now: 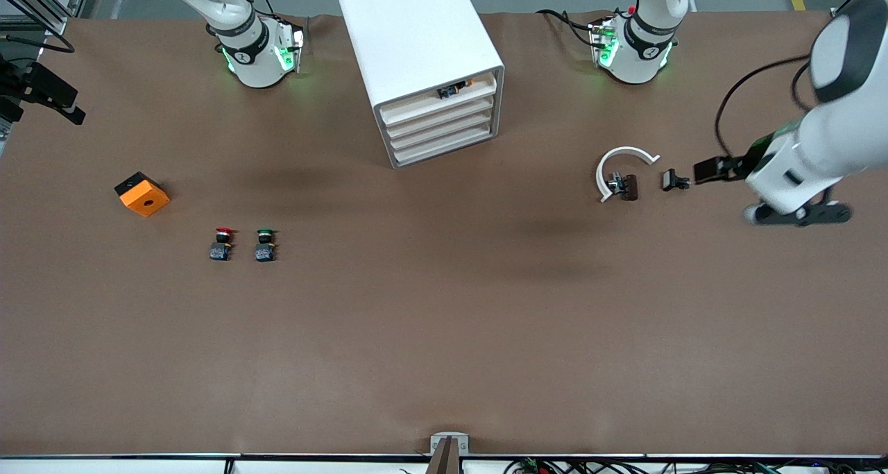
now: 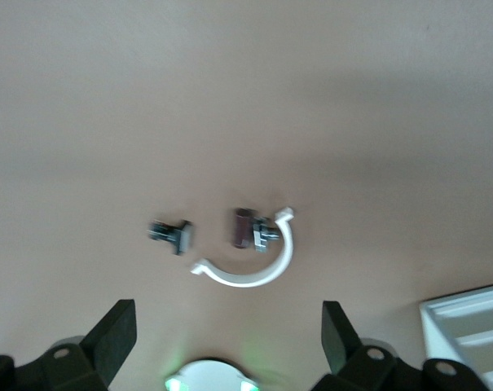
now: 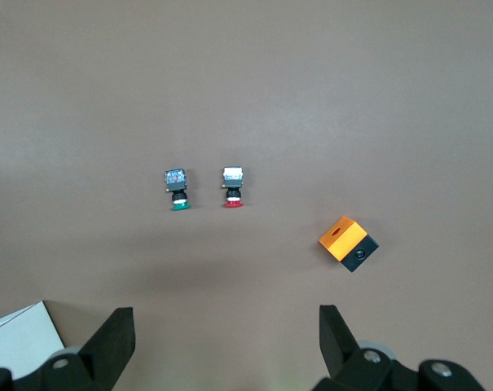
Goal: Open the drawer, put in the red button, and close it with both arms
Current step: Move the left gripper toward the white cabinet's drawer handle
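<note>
The red button sits on the brown table, toward the right arm's end: red mushroom cap, black-and-blue body, lying on its side. Just beside it, the twin with the green cap, apart but close. An orange block with a hole in its top face lies farther from the front camera than the pair, nearer the table's edge.

Up the table stands the white cabinet, slat fronts stacked. The top drawer holds a small dark part with an orange bit; the fronts below it sit flush.

Toward the left arm's end: a white curved clip with a small dark brown piece in its bend, and a small black part just beside.

The left gripper hangs over that cluster, jaws spread wide, nothing between them. The right gripper, seen at the front view's left edge, hovers over the buttons and block, jaws wide too, holding nothing. Only the green-capped twin lies between the red button and the cabinet. Grey floor shows past the table's top edge, cables along the near rail.
</note>
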You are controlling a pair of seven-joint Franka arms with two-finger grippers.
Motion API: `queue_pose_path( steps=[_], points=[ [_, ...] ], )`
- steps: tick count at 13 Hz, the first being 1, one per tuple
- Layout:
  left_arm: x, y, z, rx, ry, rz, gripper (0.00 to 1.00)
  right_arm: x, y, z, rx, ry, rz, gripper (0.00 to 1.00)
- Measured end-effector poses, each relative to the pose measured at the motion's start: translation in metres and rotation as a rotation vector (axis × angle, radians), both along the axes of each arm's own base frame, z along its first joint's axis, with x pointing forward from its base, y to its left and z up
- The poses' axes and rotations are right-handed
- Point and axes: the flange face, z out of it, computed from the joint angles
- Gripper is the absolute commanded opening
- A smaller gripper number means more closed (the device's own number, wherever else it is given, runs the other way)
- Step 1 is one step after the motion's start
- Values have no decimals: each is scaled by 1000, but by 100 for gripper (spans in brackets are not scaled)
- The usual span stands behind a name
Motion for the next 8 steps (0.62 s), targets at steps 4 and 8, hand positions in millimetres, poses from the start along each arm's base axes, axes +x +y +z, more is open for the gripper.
queue_pose_path(
  steps=[4, 8],
  points=[
    [21, -32, -114, -69, 242, 309, 100, 2, 0, -2, -1, -1, 0, 100],
    [25, -102, -189, -5, 339, 551, 100, 6, -1, -5, -2, -5, -1, 100]
  ],
)
